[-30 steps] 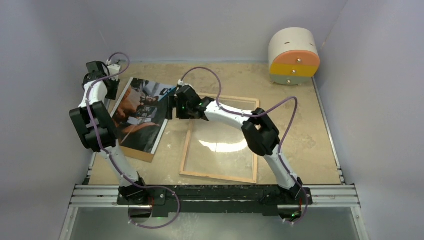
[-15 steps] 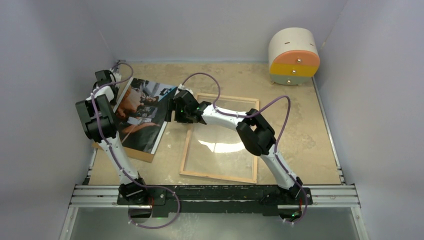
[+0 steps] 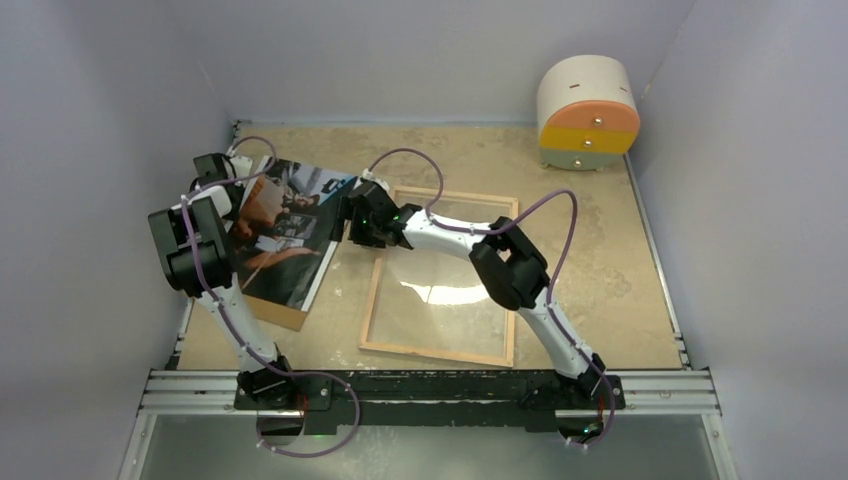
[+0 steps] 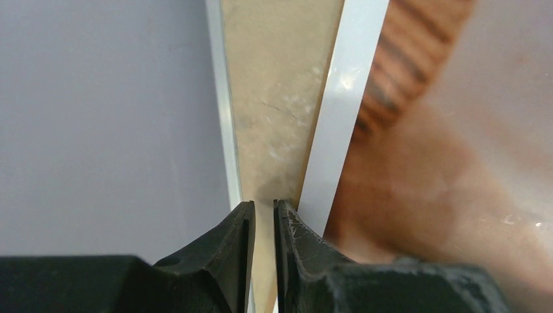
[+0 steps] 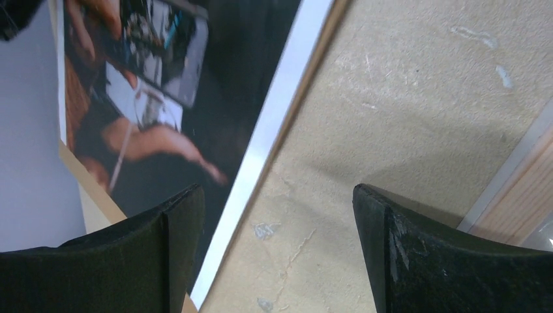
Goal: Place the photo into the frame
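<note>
Our left gripper (image 4: 263, 205) has its black fingers drawn almost together, with only a thin slit between them. The inner one touches the white border of the large glossy photo (image 4: 339, 117). We cannot tell whether the paper edge sits in that slit or just beside it. Over the last second these jaws have been narrowing, and the left arm has come down at the photo's far left edge.

Our right gripper (image 5: 277, 190) stands wide apart and holds nothing. It hovers across the photo's right-hand white border, one finger over the dark print and the other over the bare beige table (image 3: 590, 250). It has crept slightly along that edge.

The photo (image 3: 285, 230) has shifted slightly. It lies flat, picture up, on the plain brown hardboard sheet (image 3: 275, 310) at the left of the table. The thin rectangular frame (image 3: 372, 300) lies just right of it, wood-coloured face up, its glass pane catching the light. The two are apart.

We judge that the arms have now flanked the photo to pinch it. The lift and the carry to the frame are not yet done.
</note>
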